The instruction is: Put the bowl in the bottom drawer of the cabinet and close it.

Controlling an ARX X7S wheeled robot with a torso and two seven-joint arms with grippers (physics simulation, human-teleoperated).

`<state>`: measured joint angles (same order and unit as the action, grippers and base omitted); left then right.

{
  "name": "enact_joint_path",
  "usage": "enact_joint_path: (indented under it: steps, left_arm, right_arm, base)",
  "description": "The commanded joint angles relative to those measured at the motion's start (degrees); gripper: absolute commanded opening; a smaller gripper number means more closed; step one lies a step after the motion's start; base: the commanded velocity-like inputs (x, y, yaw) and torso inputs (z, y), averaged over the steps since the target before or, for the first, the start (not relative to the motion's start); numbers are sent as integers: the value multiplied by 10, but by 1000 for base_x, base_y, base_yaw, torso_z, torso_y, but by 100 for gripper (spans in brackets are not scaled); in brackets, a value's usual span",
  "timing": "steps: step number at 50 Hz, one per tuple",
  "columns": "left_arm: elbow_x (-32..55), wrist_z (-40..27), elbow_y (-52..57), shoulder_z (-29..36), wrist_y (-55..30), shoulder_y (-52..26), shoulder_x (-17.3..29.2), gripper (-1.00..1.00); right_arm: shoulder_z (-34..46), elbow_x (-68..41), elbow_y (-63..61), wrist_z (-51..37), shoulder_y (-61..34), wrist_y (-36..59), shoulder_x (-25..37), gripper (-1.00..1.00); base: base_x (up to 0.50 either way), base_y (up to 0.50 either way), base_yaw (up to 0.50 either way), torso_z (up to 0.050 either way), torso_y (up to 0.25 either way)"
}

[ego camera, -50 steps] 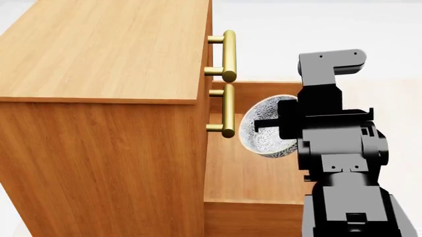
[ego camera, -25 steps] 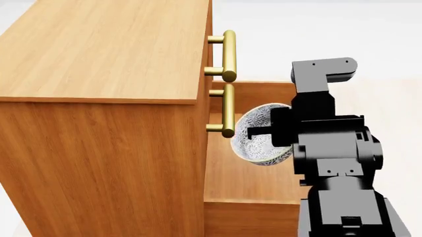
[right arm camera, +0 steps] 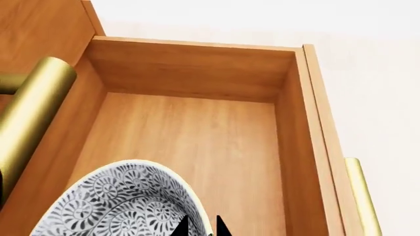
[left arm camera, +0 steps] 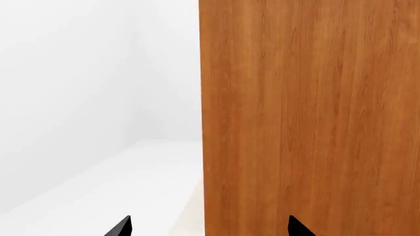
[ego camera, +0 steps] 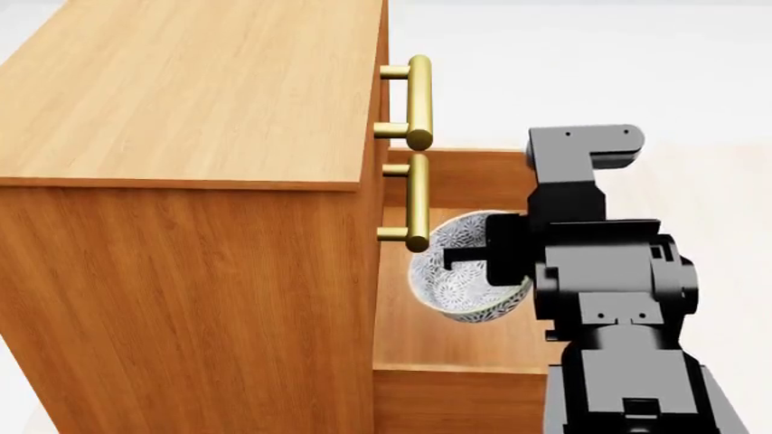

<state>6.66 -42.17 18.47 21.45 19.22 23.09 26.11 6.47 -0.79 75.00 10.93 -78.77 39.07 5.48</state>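
The orange-brown cabinet [ego camera: 181, 181] fills the left of the head view, and its bottom drawer [ego camera: 453, 330] stands pulled out to the right. My right gripper [ego camera: 476, 258] is shut on the rim of the blue-patterned white bowl [ego camera: 458, 271], which hangs tilted over the open drawer, just below the middle brass handle [ego camera: 417, 203]. In the right wrist view the bowl [right arm camera: 118, 201] sits above the empty drawer floor [right arm camera: 196, 142], with the rim pinched between my right gripper's [right arm camera: 200, 228] tips. My left gripper [left arm camera: 208, 227] is open beside the cabinet's side wall [left arm camera: 308, 118].
The top drawer's brass handle [ego camera: 417, 99] juts out above the middle one. The bottom drawer's own brass handle [right arm camera: 362, 196] shows along its front. Pale floor [ego camera: 711, 190] surrounds the cabinet.
My right arm has carried the bowl lower and to the left, closer to the cabinet front and deeper over the open drawer.
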Motion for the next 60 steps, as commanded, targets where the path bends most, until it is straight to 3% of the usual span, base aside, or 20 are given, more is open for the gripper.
enact_joint_path:
  steps: [1,60]
  left_arm:
    - [1,-2,2,0,-1,0,0,100]
    - [0,-9,-5,3,4,-2,2,100]
  right_arm:
    - [-12,-3,0,16,-2,17,-1,-100]
    - [-37,8,0,40,31,8,-1,-100]
  base:
    - [0,0,0,0,0]
    - [0,0,0,0,0]
